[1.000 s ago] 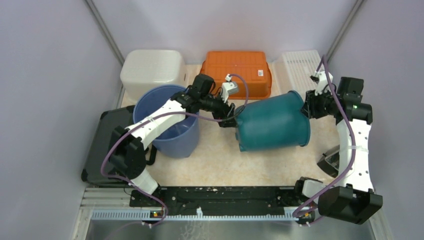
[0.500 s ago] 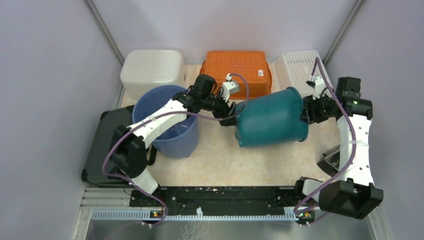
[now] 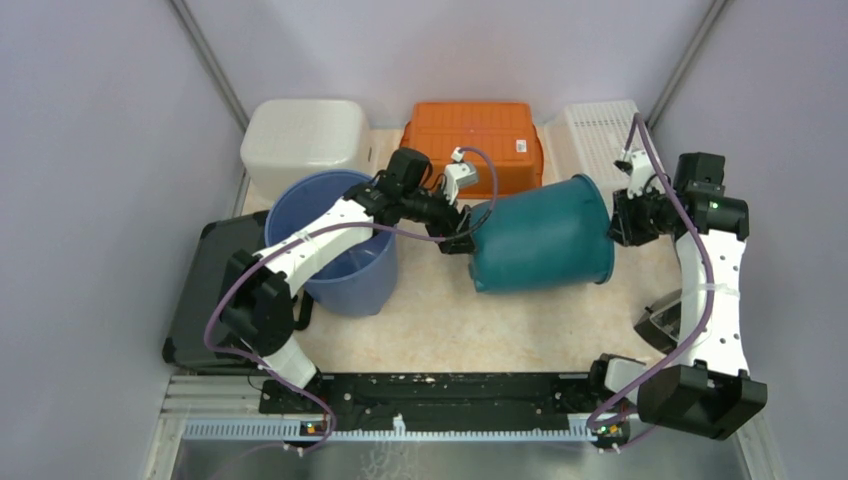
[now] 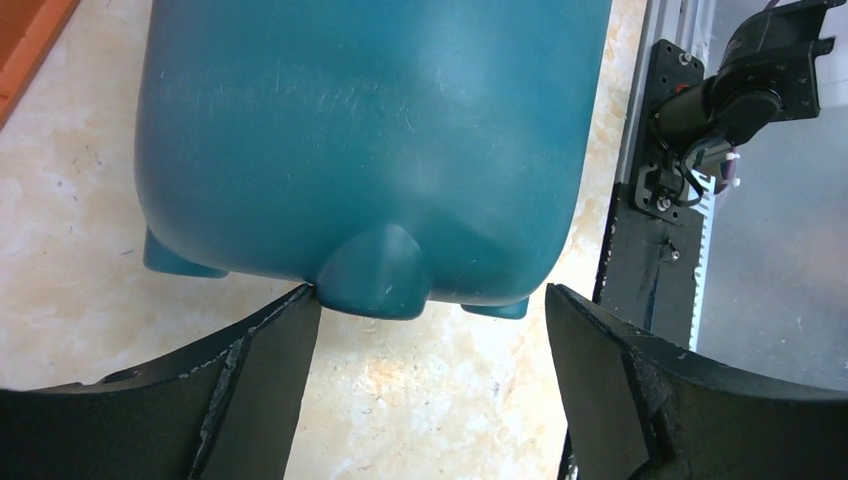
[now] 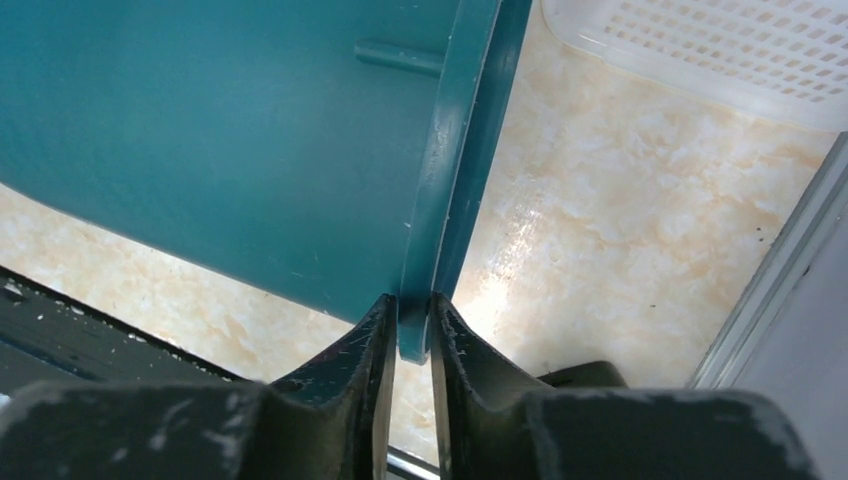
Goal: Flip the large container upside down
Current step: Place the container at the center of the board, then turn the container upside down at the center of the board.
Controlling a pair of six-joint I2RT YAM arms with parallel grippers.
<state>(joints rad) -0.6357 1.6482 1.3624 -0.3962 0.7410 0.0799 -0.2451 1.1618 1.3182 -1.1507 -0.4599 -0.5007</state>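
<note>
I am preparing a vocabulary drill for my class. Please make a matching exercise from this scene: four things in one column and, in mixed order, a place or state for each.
1 teal container
2 blue bucket
3 orange crate
4 right gripper

A at the back, in the middle
B shut on a rim
C lying on its side
D upright, on the left side

Pairs: 1-C, 2-D, 3-A, 4-B
</note>
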